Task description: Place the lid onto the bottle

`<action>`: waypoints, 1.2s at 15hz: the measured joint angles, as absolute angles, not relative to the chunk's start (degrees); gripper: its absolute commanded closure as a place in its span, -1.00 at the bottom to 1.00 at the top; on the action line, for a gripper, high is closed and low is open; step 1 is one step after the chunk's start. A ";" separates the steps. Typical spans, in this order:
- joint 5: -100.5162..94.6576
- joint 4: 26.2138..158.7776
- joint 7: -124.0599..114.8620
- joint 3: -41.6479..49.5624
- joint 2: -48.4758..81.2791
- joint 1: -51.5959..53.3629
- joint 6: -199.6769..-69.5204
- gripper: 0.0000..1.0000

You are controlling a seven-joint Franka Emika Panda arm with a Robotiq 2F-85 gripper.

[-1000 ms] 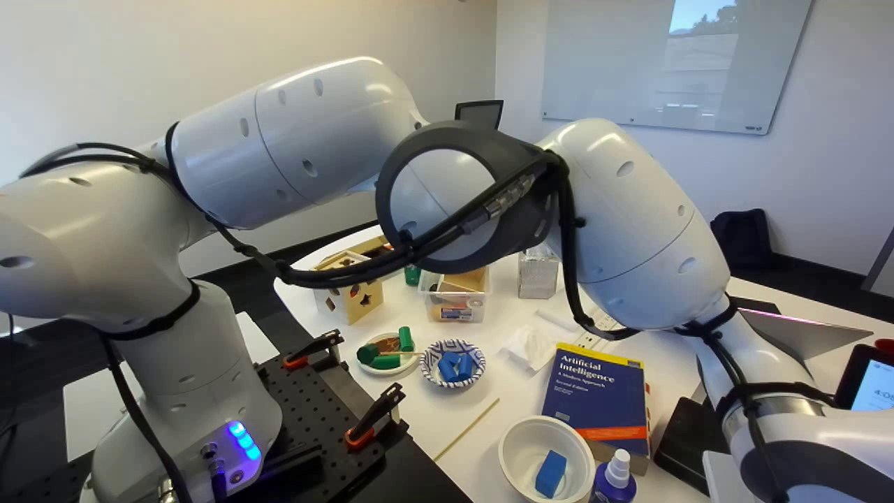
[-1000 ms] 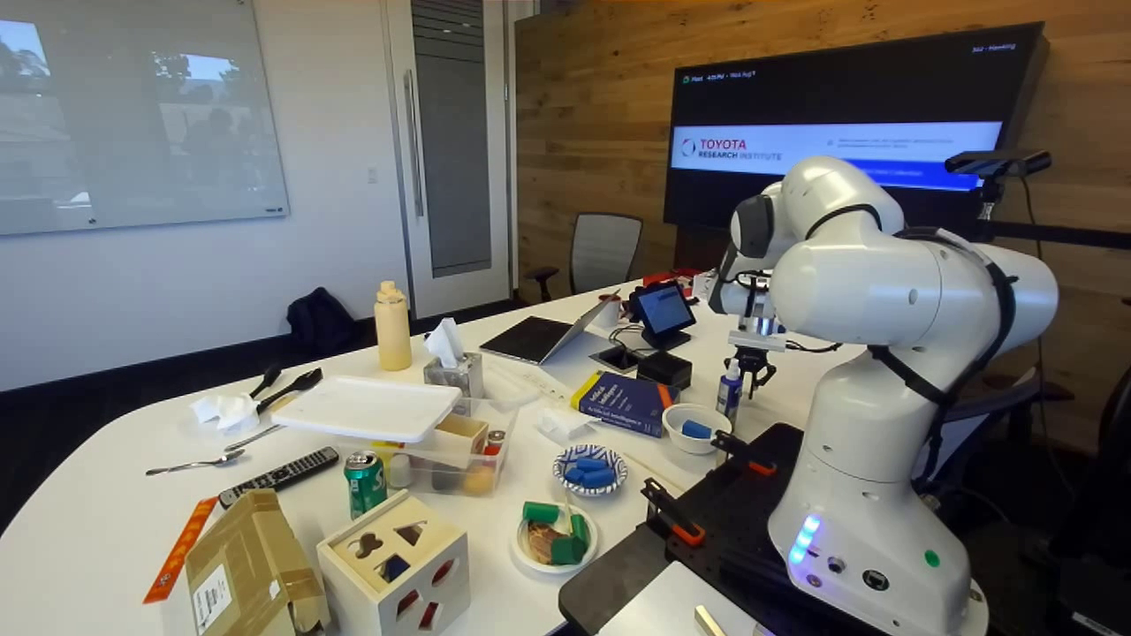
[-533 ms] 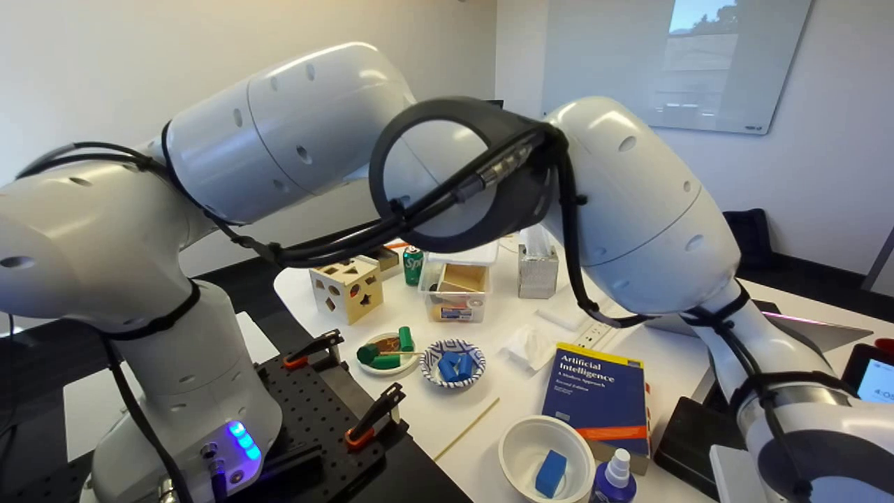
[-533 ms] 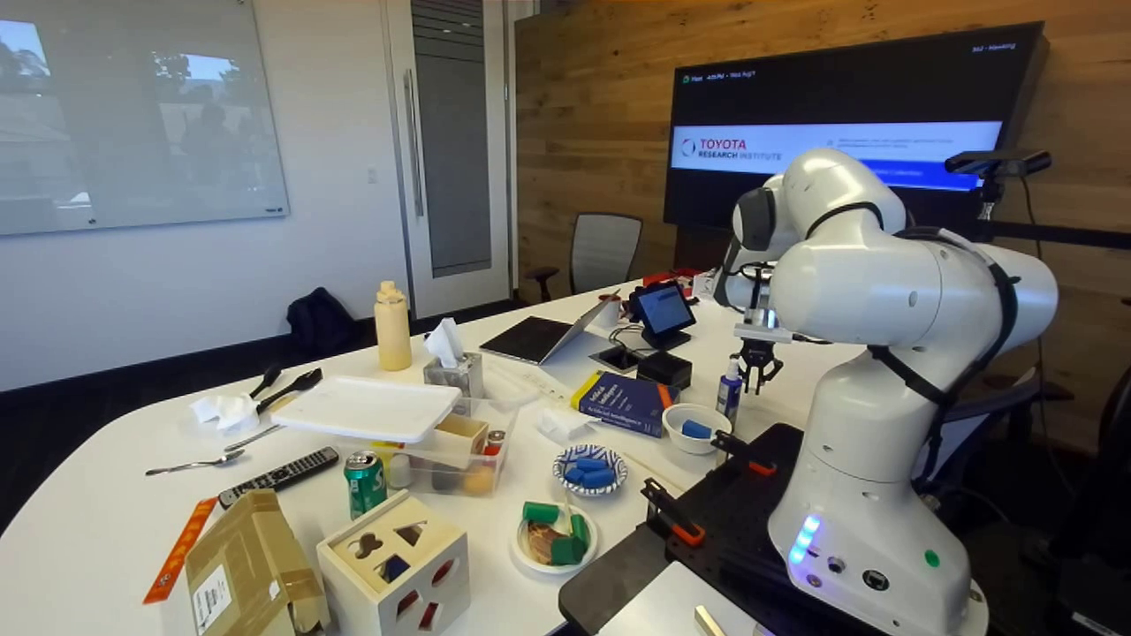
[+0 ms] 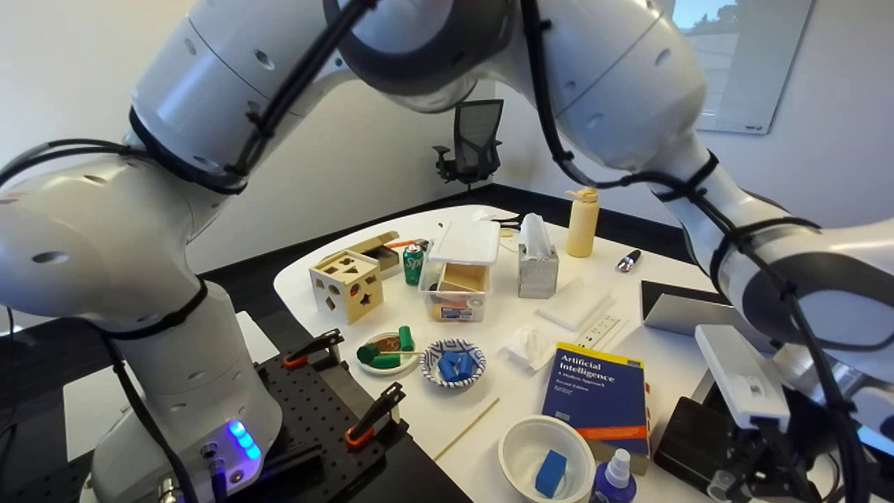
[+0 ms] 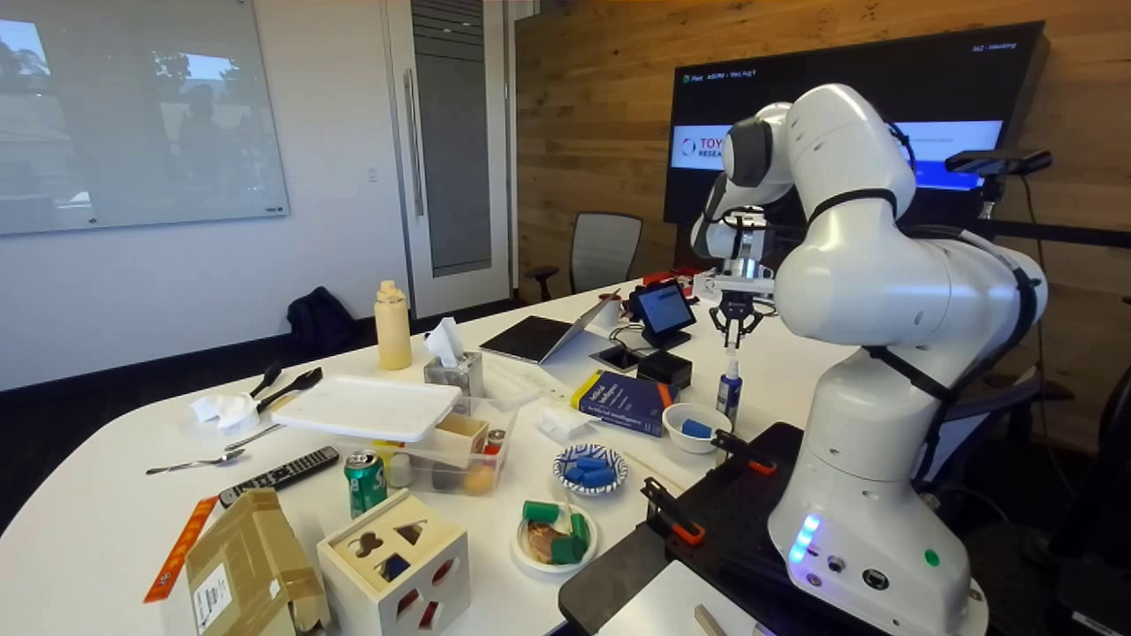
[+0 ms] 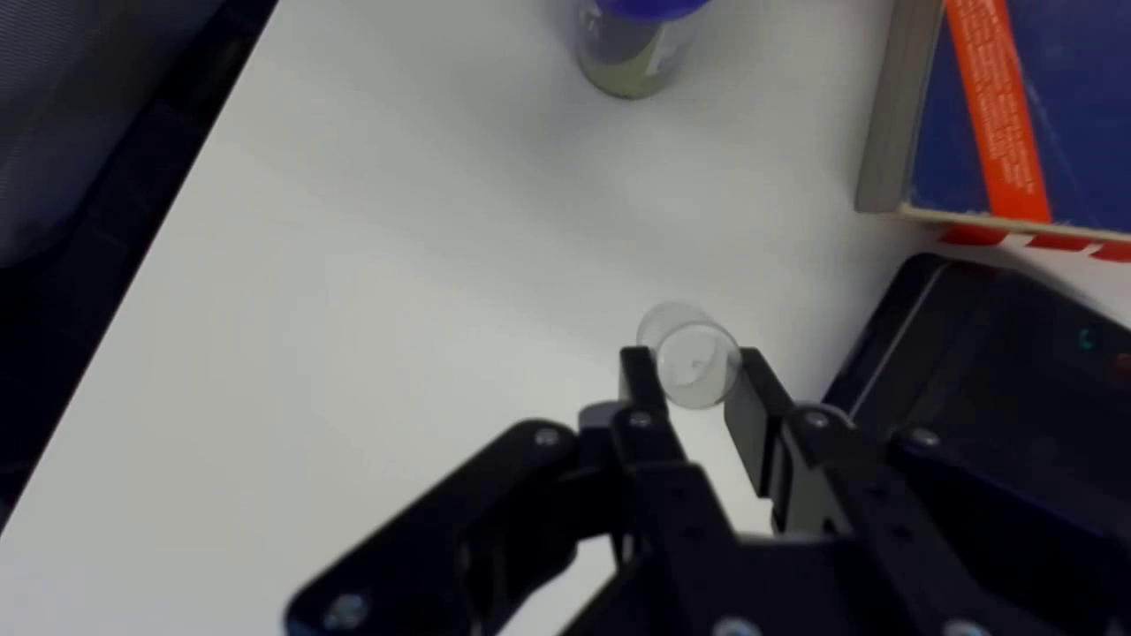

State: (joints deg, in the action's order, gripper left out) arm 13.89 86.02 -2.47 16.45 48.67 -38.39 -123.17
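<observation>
The Robotiq gripper [image 7: 696,364] holds its fingers [image 7: 642,389] narrow, with the clear plastic lid [image 7: 698,378] pinched between the tips. The small blue spray bottle [image 5: 613,490] is uncapped and stands upright on the white table [image 7: 353,291]; in an exterior view it sits just right of the white bowl [image 5: 518,454], with the Artificial Intelligence textbook [image 5: 597,391] on its far side. From that angle the gripper hangs to the right of the bottle, so its seeming place right over the nozzle [image 6: 732,364] in an exterior view is probably only line of sight; the wrist view, too, shows lid and bottle apart.

I judge the step in hand to be the carry. It calls for a level move left, high enough for the lid to clear the nozzle; then centre it from two directions and lower slowly, straight down. Keep the squeeze light, since the lid looks like thin, slick plastic that could flex or slip. It is a short round cup; which end is open I cannot tell. The white nozzle narrows upward, which should help guide the rim, and the bottle's base looks see-through and greenish.
</observation>
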 measured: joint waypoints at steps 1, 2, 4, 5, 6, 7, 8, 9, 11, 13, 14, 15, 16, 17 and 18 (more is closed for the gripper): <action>13.15 88.47 -2.48 16.52 46.06 -37.26 -123.15 0.88; 12.25 91.02 -2.52 16.57 43.42 -36.26 -122.97 0.88; 11.51 96.57 -2.54 17.02 38.17 -34.66 -122.60 0.88; 11.48 99.42 -2.54 17.32 35.71 -34.11 -122.56 0.88; 11.44 102.33 -2.54 17.77 33.34 -33.59 -122.56 0.88; 11.43 105.15 -2.54 18.26 31.10 -33.18 -122.55 0.88; 11.43 108.14 -2.54 18.77 28.79 -32.82 -122.58 0.88; 11.42 111.12 -2.54 19.40 26.54 -32.39 -122.78 0.88; 11.26 117.06 -2.54 20.55 22.44 -31.57 -123.66 0.88; 10.41 123.08 -2.65 21.76 18.80 -30.48 -125.94 0.88; 9.74 126.16 -2.77 22.38 17.14 -29.79 -128.19 0.88; 9.31 128.86 -2.86 22.83 15.75 -29.18 -130.87 0.88; 9.15 131.25 -3.00 23.18 14.53 -28.57 -133.73 0.88; 9.13 133.13 -3.44 23.37 13.53 -28.11 -136.27 0.88; 9.12 134.53 -3.87 23.47 12.66 -27.72 -138.33 0.88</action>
State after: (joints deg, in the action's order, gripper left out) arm 9.12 134.53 -3.87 23.47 12.66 -27.72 -138.33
